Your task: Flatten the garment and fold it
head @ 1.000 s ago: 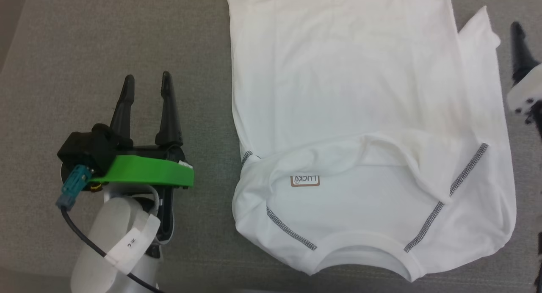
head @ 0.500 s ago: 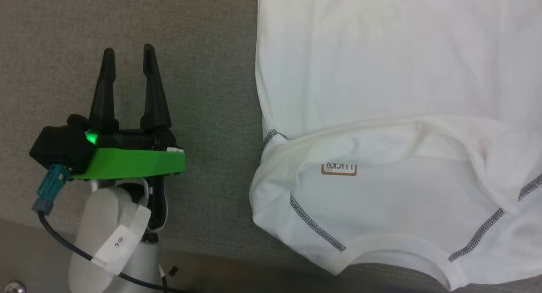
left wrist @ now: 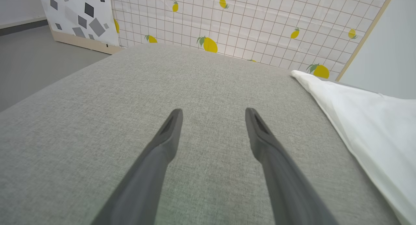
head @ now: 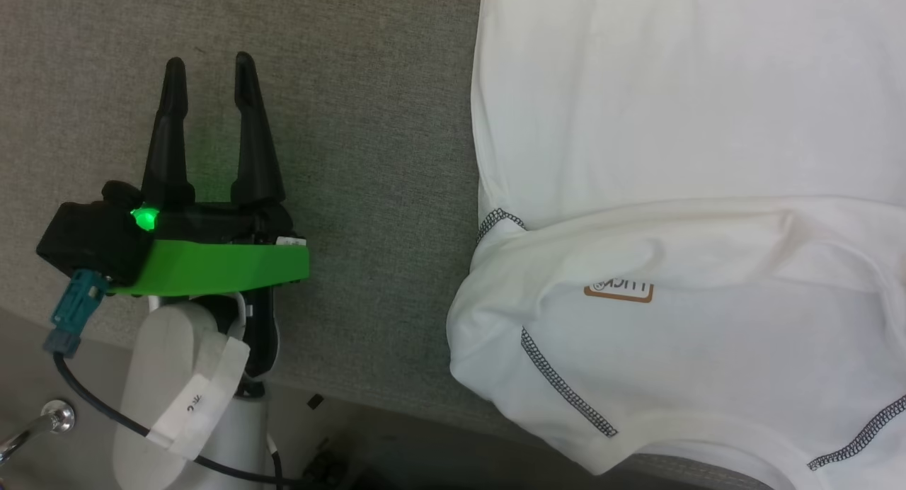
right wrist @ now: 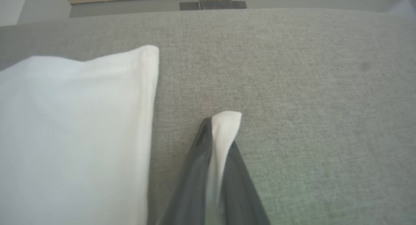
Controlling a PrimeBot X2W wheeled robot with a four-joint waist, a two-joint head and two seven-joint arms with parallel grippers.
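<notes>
**White long-sleeved shirt of soft fabric [head: 672,122]: spread on grey surface, one fold pinched by right gripper**

Location. The shirt lies on a grey woven upholstered surface [head: 368,157], on the right-hand side of the head view. Its collar end is nearest the robot, and its body runs away toward the top of that view. Grey stitched shoulder seams [head: 566,391] and a small brown-bordered patch [head: 618,292] face up. A soft fold crosses the cloth above the patch.

Left arm. The pale forearm [head: 177,391] rises from the lower left of the head view. It carries a bright green flat bracket [head: 219,267] and a lit green lamp [head: 144,217]. The left gripper [head: 209,61] points away from the robot over bare upholstery, well apart from the shirt's edge. Its two long dark fingers stand spread with nothing between them. Contact with the surface cannot be judged.

Right arm. In the right wrist view, the right gripper [right wrist: 219,127] has its fingers pressed together on a narrow strip of white cloth. The strip stands out past the fingertips. A hemmed edge of the shirt lies just beside it, on that view's left.

Surroundings. A lemon-printed grid panel [left wrist: 247,20] stands beyond the surface.
</notes>
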